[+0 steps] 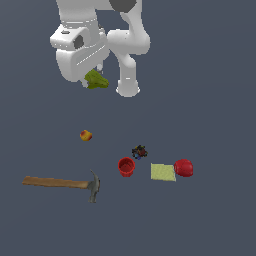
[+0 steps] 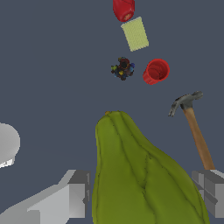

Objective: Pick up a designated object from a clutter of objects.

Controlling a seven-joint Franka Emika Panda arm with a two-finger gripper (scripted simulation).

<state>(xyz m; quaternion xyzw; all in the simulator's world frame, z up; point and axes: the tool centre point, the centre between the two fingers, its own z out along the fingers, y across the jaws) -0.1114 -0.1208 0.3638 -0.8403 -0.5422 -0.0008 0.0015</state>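
Note:
The designated object, a lumpy olive-green pear-like fruit (image 1: pixel 97 81), sits between my gripper's (image 1: pixel 93 78) fingers at the upper left of the exterior view. In the wrist view the fruit (image 2: pixel 140 175) fills the foreground, and my gripper (image 2: pixel 144 197) is shut on it, with one grey finger (image 2: pixel 76 194) on each side. The rest of the clutter of objects lies on the dark floor, well apart from the fruit: a tiny yellow-red fruit (image 1: pixel 86 135), a tiny dark object (image 1: pixel 139 151), a red cup (image 1: pixel 126 167) and a wooden-handled hammer (image 1: pixel 65 183).
A pale green flat square (image 1: pixel 163 172) lies touching a red round object (image 1: pixel 184 168) at the exterior view's right. The arm's white column (image 1: pixel 128 75) stands just right of the held fruit. The wrist view shows the hammer (image 2: pixel 194 127), cup (image 2: pixel 156 71) and square (image 2: pixel 135 34).

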